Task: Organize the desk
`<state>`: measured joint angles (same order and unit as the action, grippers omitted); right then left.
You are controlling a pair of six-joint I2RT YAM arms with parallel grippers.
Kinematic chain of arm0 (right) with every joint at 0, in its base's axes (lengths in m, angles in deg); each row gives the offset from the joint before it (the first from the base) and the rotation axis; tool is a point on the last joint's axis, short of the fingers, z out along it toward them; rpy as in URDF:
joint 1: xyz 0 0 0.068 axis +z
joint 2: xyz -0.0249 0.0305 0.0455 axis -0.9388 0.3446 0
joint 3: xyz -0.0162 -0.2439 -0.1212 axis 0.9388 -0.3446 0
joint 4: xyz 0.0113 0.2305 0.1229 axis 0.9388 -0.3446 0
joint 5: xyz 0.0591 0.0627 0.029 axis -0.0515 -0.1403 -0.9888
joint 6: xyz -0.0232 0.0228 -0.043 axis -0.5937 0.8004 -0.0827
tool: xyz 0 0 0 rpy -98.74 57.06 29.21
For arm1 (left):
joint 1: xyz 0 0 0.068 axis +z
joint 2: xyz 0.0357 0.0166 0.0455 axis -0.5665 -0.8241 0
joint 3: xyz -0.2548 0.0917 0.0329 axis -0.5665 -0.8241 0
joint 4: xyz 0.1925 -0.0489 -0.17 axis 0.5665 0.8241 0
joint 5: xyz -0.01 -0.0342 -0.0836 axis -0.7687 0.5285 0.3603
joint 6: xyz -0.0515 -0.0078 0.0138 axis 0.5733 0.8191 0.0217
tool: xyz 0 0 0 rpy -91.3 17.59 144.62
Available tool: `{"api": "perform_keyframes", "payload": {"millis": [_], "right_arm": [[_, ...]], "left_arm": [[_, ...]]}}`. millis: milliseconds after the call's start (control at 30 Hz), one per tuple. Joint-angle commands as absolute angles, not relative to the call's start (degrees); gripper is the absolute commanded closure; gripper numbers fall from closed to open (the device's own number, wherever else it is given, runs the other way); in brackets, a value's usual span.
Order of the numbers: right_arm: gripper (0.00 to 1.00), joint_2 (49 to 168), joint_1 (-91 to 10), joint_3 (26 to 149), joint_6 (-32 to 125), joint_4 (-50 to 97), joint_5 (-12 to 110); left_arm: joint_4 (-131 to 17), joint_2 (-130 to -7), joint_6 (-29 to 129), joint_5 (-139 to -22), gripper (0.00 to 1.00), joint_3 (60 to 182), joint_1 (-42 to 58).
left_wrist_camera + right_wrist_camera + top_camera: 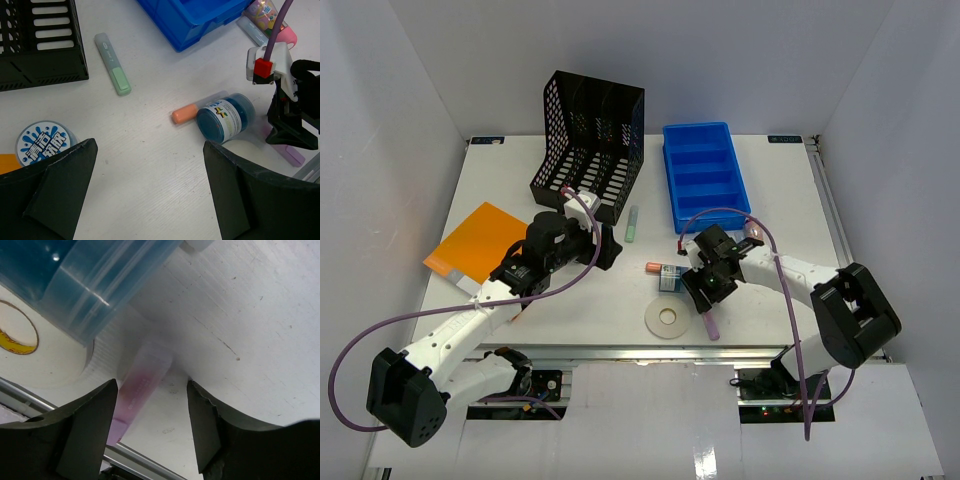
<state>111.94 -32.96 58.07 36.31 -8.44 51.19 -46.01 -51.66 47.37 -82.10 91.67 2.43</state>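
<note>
The white desk carries scattered items. My left gripper is open and empty above bare desk, left of a blue round jar lying on its side and an orange highlighter. My right gripper is open and low over the desk's near edge. Its fingers straddle a pink highlighter, which lies nearer the left finger; I cannot tell whether they touch. The pink highlighter lies beside a white tape roll. The blue jar is just beyond.
A black mesh file rack stands at the back with a blue compartment tray to its right. A green highlighter lies between them. An orange folder lies at the left. A round blue-and-white tub sits by my left finger. A pink item lies by the tray.
</note>
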Motion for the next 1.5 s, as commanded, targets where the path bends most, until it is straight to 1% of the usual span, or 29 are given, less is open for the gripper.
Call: {"api": "perform_keyframes", "payload": {"millis": [0,167,400,600,833,900,967,1000,1033,1167,1200,1333,1467], "right_arm": [[0.39,112.45,-32.17,60.44,36.14,-7.99,52.21],[0.43,114.23,-31.88,61.28,36.03,-8.55,53.14],[0.57,114.61,-31.88,61.6,35.51,-8.97,53.17],[0.63,114.64,-31.88,61.72,35.28,-9.06,53.24],[0.71,111.88,-31.96,61.63,31.38,-6.92,60.09],[0.74,110.04,-32.13,61.18,29.2,-6.11,59.11],[0.76,108.59,-32.61,61.63,26.74,-6.02,56.32],[0.78,107.76,-32.93,61.95,24.89,-6.33,54.16],[0.79,107.24,-33.02,62.82,23.23,-6.59,53.1],[0.91,103.8,-35.76,65.34,14.87,-7.81,48.07],[0.92,102.97,-36.94,66.51,12.49,-8.28,46.37],[0.92,101.44,-41.82,73.87,4.72,-9.9,42.62],[0.92,104.39,-46.86,85.83,-2.36,-9.63,41.66]], "left_arm": [[-46.63,-50.42,47.76,-81.74,0.02,91.09,2.53],[-46.63,-50.42,47.69,-81.73,0.02,91.09,2.52],[-46.63,-50.59,47.69,-81.46,0.02,91.09,2.52],[-46.63,-50.59,47.69,-81.46,0.02,91.0,2.52],[-47.07,-51.1,48.03,-79.67,0.02,90.83,2.52],[-47.15,-51.62,48.21,-78.78,0.02,90.91,2.52],[-47.27,-51.76,48.3,-78.4,0.02,90.94,2.54],[-47.33,-51.82,48.3,-78.21,0.02,91.0,2.6],[-47.33,-51.82,48.39,-78.21,0.02,90.83,2.6],[-47.71,-51.91,48.62,-77.49,0.02,90.76,2.52],[-47.81,-51.91,48.65,-77.31,0.02,90.74,2.52],[-48.2,-52.24,48.99,-76.41,0.02,90.58,2.59],[-48.6,-53.57,49.42,-75.21,0.02,90.71,2.54]]}}
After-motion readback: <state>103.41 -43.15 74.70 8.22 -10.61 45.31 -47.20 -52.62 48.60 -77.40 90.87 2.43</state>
